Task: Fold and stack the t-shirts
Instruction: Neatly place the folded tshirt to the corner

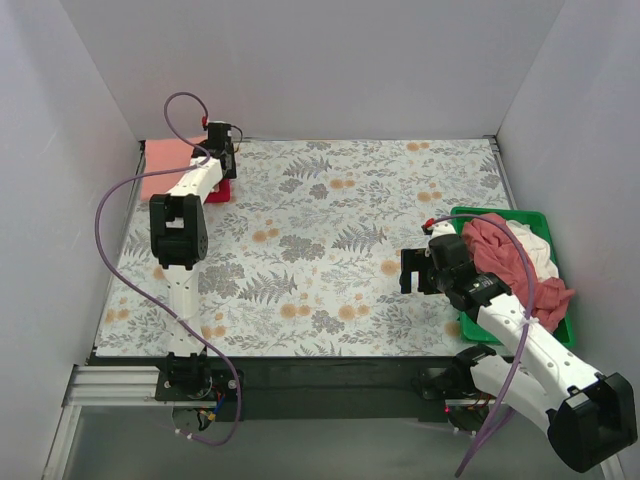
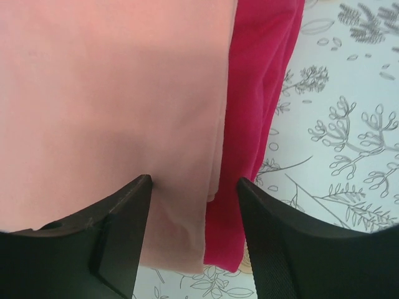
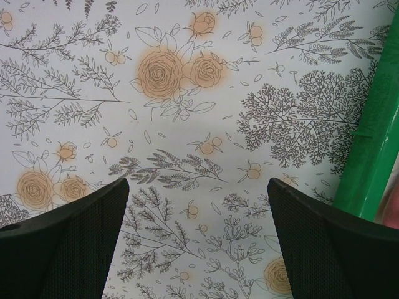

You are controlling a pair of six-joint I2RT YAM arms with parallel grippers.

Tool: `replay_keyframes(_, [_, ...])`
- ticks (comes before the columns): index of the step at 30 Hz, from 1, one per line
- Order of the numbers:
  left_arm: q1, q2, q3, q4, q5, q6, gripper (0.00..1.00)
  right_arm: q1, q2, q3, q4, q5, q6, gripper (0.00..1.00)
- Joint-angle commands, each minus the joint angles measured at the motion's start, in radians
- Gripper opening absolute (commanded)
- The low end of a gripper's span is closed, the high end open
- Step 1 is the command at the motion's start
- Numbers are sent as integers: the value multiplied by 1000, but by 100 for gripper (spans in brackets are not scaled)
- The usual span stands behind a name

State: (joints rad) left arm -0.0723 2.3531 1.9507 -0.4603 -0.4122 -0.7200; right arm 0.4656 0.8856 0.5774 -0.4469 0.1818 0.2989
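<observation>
Your right pincer [image 1: 410,272] hung wide open over the worktop [image 1: 330,250] with the crumpled shirts [image 1: 500,250] in the bin [image 1: 465,213] just to its right, way nearer than your left pincer [image 1: 222,160], also open, over the far-left stack [image 1: 165,165].

Peach t-shirt [image 2: 106,93] and magenta t-shirt [image 2: 265,93]: soft, matt cloth. Floral table cover [image 3: 187,124]: smooth and matt. Green bin [image 3: 374,124]: glossy plastic. Right gripper [image 3: 198,249] fingers [image 3: 68,249]: black, matt, finely meshed.
</observation>
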Motion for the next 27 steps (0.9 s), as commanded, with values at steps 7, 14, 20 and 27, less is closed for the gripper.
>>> replay_keyframes(7, [5, -49, 60, 14, -50, 1, 55, -4, 15, 21, 7, 18, -15, 98])
replay_keyframes(14, [5, -37, 45, 20, -69, 7, 53, -4, 9, 16, 7, 18, -15, 98])
replay_keyframes(20, [15, -32, 15, 34, -93, 11, 47, -4, 7, 16, 2, 19, -12, 98])
replay_keyframes(27, [23, -35, -16, 41, -45, 10, 48, -4, 1, 18, -1, 28, -11, 98])
